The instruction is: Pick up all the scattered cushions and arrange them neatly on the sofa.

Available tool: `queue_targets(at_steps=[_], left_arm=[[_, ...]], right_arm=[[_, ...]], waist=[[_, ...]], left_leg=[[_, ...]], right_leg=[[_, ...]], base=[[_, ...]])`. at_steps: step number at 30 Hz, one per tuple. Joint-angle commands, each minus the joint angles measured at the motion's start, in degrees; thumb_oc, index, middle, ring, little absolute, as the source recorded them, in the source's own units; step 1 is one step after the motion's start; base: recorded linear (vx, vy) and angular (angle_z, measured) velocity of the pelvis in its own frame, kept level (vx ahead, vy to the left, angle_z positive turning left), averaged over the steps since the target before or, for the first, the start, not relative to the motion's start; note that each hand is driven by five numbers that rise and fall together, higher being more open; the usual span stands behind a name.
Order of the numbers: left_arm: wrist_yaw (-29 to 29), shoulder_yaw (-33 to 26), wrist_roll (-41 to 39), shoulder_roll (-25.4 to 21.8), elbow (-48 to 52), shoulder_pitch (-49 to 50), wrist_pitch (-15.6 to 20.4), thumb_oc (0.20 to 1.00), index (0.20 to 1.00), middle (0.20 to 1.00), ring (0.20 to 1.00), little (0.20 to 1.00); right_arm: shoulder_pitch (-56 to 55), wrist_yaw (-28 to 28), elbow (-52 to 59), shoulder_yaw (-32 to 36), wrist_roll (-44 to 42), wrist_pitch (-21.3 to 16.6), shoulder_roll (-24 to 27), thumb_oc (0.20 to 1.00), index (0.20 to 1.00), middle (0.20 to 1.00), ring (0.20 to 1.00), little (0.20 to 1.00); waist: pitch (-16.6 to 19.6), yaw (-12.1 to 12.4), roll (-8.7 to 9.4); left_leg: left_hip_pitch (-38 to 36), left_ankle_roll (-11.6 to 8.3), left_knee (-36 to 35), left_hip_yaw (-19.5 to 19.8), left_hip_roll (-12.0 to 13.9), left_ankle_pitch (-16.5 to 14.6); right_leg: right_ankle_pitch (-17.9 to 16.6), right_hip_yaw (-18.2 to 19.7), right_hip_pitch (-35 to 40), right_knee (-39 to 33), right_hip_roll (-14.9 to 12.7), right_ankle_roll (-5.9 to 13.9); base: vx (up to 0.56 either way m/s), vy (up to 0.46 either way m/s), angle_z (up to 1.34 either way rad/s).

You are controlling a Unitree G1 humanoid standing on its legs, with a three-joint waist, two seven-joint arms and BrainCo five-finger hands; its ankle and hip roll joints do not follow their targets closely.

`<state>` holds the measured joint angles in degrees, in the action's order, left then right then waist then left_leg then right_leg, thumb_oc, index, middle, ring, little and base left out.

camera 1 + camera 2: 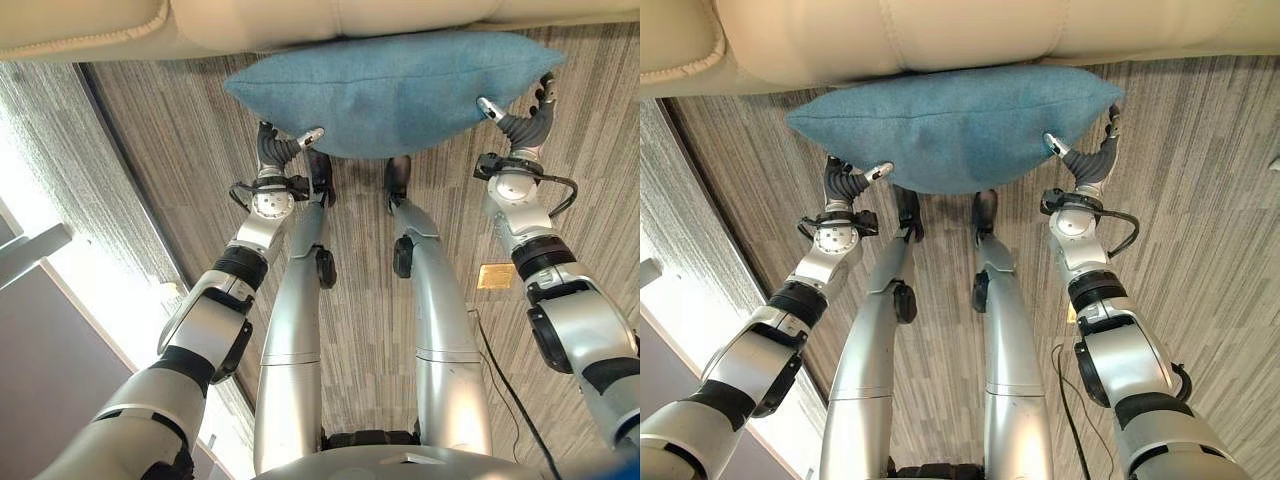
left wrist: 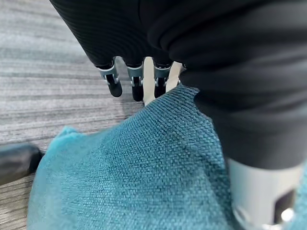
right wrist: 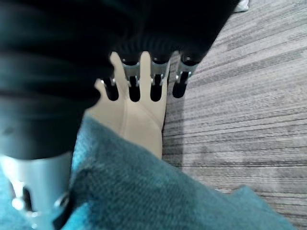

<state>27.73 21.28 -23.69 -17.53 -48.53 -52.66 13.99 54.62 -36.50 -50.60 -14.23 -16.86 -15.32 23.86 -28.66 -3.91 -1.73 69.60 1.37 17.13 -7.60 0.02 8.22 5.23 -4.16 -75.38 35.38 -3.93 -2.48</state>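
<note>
The robot has the cushion (image 1: pixel 955 125) between its open left hand (image 1: pixel 845 180) and right hand (image 1: pixel 1090 155), thumbs and fingers spread around each end, just short of the sofa (image 1: pixel 940 35). It should close both hands, then raise them evenly to clear the seat edge.

Head stereo pair: looks steeply down from above the arms at the floor (image 1: pixel 150 150), with the sofa (image 1: pixel 250 20) edge along the top. Both eyes share the blue cushion (image 1: pixel 950 125), which sits further left in the right eye.
Left wrist camera: very close, along the left hand (image 2: pixel 134 81), onto cushion fabric.
Right wrist camera: equally close, along the right hand (image 3: pixel 144 81), onto cushion, sofa, floor.
</note>
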Motion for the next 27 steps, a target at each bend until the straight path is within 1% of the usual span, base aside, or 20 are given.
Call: queue_targets(at_steps=[1, 4, 10, 11, 12, 13, 14, 15, 17, 18, 21, 22, 23, 26, 27], left_arm=[[-0.24, 1.71, -1.09, 0.79, -1.06, 1.18, 0.76, 1.0, 1.0, 1.0, 1.0, 1.0], [-0.73, 2.96, -1.71, 1.3, -1.04, -2.94, 0.97, 1.0, 1.0, 1.0, 1.0, 1.0], [-0.62, 4.82, -2.19, 2.99, 0.03, -8.71, 1.45, 1.0, 1.0, 1.0, 1.0, 1.0], [-0.64, 5.04, -2.52, 3.26, 0.47, -9.73, 1.59, 0.661, 0.661, 0.661, 0.661, 0.661], [-0.87, 5.13, -3.24, 3.39, 1.06, -10.8, 2.0, 0.203, 0.203, 0.203, 0.203, 0.203], [-0.82, 5.03, -4.11, 3.67, 2.33, -11.78, 2.58, 0.2, 0.2, 0.2, 0.2, 0.2], [-0.82, 5.02, -4.13, 3.64, 2.36, -11.78, 2.56, 0.2, 0.2, 0.2, 0.2, 0.2], [-0.58, 4.46, -5.93, 4.28, 5.45, -12.15, 3.93, 0.2, 0.2, 0.2, 0.2, 0.2], [-0.32, 4.27, -5.83, 4.49, 6.68, -12.23, 4.24, 0.2, 0.2, 0.2, 0.2, 0.2], [-0.29, 4.49, -3.46, 3.8, 9.51, -11.27, 4.37, 0.2, 0.2, 0.2, 0.2, 0.2], [-0.29, 4.62, -1.77, 3.35, 10.93, -10.21, 4.3, 0.2, 0.2, 0.2, 0.2, 0.2], [-0.5, 3.89, -2.03, 3.74, 11.9, -8.52, 4.55, 0.2, 0.2, 0.2, 0.2, 0.2], [-1.27, 2.9, -3.56, 5.27, 14.51, -4.66, 5.22, 0.2, 0.2, 0.2, 0.2, 0.2], [-1.89, 2.63, -2.78, 5.69, 17.25, -1.52, 5.22, 0.2, 0.2, 0.2, 0.2, 0.2], [-2.63, 2.28, -2.49, 6.02, 19.24, 1.42, 5.3, 0.2, 0.2, 0.2, 0.2, 0.2]], right_arm=[[-2.65, 2.3, 0.65, -3.0, -4.42, -2.15, -0.38, 1.0, 1.0, 1.0, 1.0, 1.0], [2.25, 4.18, 0.41, -5.86, -5.84, -2.15, -0.72, 1.0, 1.0, 1.0, 1.0, 1.0], [8.65, 5.51, 1.28, -9.89, -5.3, -1.86, -3.08, 1.0, 1.0, 1.0, 1.0, 1.0], [9.58, 5.97, 1.54, -10.24, -5.58, -1.92, -3.87, 0.501, 0.501, 0.501, 0.501, 0.501], [10.55, 6.4, 2.08, -10.81, -5.9, -2.0, -4.46, 0.247, 0.247, 0.247, 0.247, 0.247], [11.58, 6.75, 2.91, -11.2, -6.08, -2.2, -5.45, 0.2, 0.2, 0.2, 0.2, 0.2], [11.62, 6.75, 2.91, -11.21, -6.08, -2.19, -5.46, 0.2, 0.2, 0.2, 0.2, 0.2], [12.37, 7.04, 5.0, -11.49, -6.12, -2.99, -6.77, 0.2, 0.2, 0.2, 0.2, 0.2], [12.34, 6.89, 5.69, -11.16, -6.11, -3.46, -7.27, 0.2, 0.2, 0.2, 0.2, 0.2], [10.83, 6.96, 7.64, -10.06, -5.64, -4.63, -7.79, 0.2, 0.2, 0.2, 0.2, 0.2], [9.13, 6.85, 9.0, -8.91, -5.25, -5.42, -7.91, 0.2, 0.2, 0.2, 0.2, 0.2], [7.35, 6.79, 10.5, -7.98, -5.05, -5.97, -8.25, 0.2, 0.2, 0.2, 0.2, 0.2], [3.31, 6.86, 13.7, -6.67, -3.88, -6.07, -8.93, 0.2, 0.2, 0.2, 0.2, 0.2], [-0.28, 6.95, 16.27, -5.66, -2.72, -6.35, -9.0, 0.2, 0.2, 0.2, 0.2, 0.2], [-3.18, 7.53, 18.73, -5.27, -1.79, -6.56, -9.17, 0.2, 0.2, 0.2, 0.2, 0.2]], waist=[[6.93, -0.11, -0.74], [7.04, 0.25, -1.11], [7.66, 0.64, -1.59], [7.78, 0.7, -1.64], [7.87, 0.72, -1.72], [8.08, 0.76, -1.73], [8.05, 0.73, -1.75], [8.61, 0.79, -1.69], [8.82, 0.79, -1.64], [9.46, 0.73, -1.66], [10.09, 0.71, -1.62], [10.62, 0.66, -1.66], [11.15, 0.38, -1.58], [11.45, 0.3, -1.58], [11.6, 0.18, -1.49]], left_leg=[[3.71, -0.72, 7.84, 2.96, 0.68, -9.34], [4.96, -0.68, 8.33, 3.3, 0.62, -9.22], [5.35, -0.84, 8.53, 3.51, 0.48, -9.18], [5.36, -0.9, 8.42, 3.52, 0.5, -9.13], [5.37, -0.97, 8.32, 3.56, 0.5, -9.1], [5.45, -1.06, 8.33, 3.66, 0.5, -9.05], [5.47, -1.06, 8.34, 3.67, 0.5, -9.05], [5.23, -1.2, 8.05, 4.0, 0.39, -8.96], [5.1, -1.23, 7.97, 4.06, 0.3, -8.93], [4.54, -1.38, 7.58, 4.32, 0.2, -8.81], [3.85, -1.61, 7.02, 4.34, 0.11, -8.6], [3.06, -1.86, 6.4, 4.18, 0.28, -8.45], [1.03, -2.17, 5.54, 4.13, 0.35, -8.22], [-1.38, -2.62, 4.22, 4.07, 0.47, -7.91], [-3.99, -3.02, 2.95, 3.9, 0.52, -7.71]], right_leg=[[-3.01, 1.03, -0.72, -6.1, -1.6, 7.13], [-2.74, 1.16, -1.75, -5.46, -1.42, 7.13], [-2.6, 0.81, -2.0, -5.38, -1.07, 7.01], [-2.62, 0.73, -2.03, -5.41, -0.99, 7.0], [-2.67, 0.72, -2.07, -5.53, -0.9, 6.99], [-2.78, 0.59, -2.1, -5.6, -0.85, 7.04], [-2.79, 0.57, -2.1, -5.61, -0.85, 7.04], [-2.76, 0.32, -1.79, -5.96, -0.62, 7.06], [-2.73, 0.3, -1.61, -5.98, -0.48, 7.02], [-2.68, 0.09, -1.06, -6.1, -0.3, 6.96], [-2.69, -0.18, -0.26, -6.45, -0.23, 6.92], [-2.72, -0.36, 0.67, -6.95, -0.16, 6.92], [-2.97, -0.68, 2.74, -7.9, -0.05, 6.84], [-3.04, -0.83, 5.23, -9.03, 0.01, 6.76], [-3.14, -1.1, 7.68, -10.18, -0.05, 6.76]], base=[[0.03, -0.057, -0.01], [0.02, -0.034, 0.0], [0.0, 0.0, 0.0], [0.0, 0.0, 0.0], [0.0, 0.0, 0.0], [0.0, 0.0, 0.0], [0.0, 0.0, 0.0], [0.0, 0.0, 0.0], [0.0, 0.0, 0.0], [0.0, 0.0, 0.0], [0.0, 0.0, 0.0], [0.0, 0.0, 0.0], [0.0, 0.0, 0.0], [0.0, 0.0, 0.0], [0.0, 0.0, 0.0]])
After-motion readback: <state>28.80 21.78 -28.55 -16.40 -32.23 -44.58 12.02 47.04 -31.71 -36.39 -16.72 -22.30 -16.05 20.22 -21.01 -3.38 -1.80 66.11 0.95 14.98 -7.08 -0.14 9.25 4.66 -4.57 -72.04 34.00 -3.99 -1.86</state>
